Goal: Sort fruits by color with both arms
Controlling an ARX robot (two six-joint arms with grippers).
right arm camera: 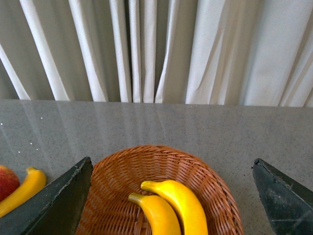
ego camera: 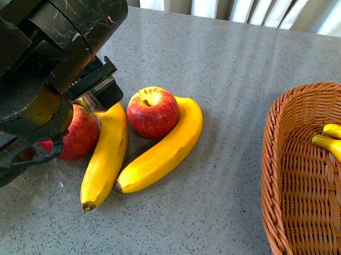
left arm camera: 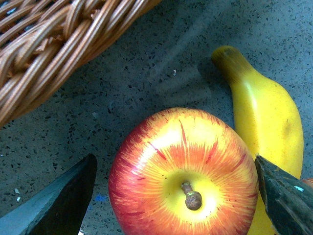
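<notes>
My left arm (ego camera: 46,51) hangs over the left red apple (ego camera: 80,136). In the left wrist view my left gripper (left arm camera: 175,157) is open, with its black fingers (left arm camera: 61,203) on either side of this apple (left arm camera: 183,171), stem up, not touching it. A yellow banana (left arm camera: 264,122) lies right beside it. A second apple (ego camera: 153,111) sits between two bananas (ego camera: 105,157) (ego camera: 163,148). My right gripper (right arm camera: 171,161) is open and empty above a wicker basket (right arm camera: 215,191) that holds two bananas (right arm camera: 171,208). The right arm is out of the front view.
The basket with bananas (ego camera: 274,172) stands at the right of the grey table (ego camera: 224,60). Another wicker basket (left arm camera: 49,49) shows close to the left apple in the left wrist view only. White curtains (right arm camera: 156,49) hang behind the table's far edge.
</notes>
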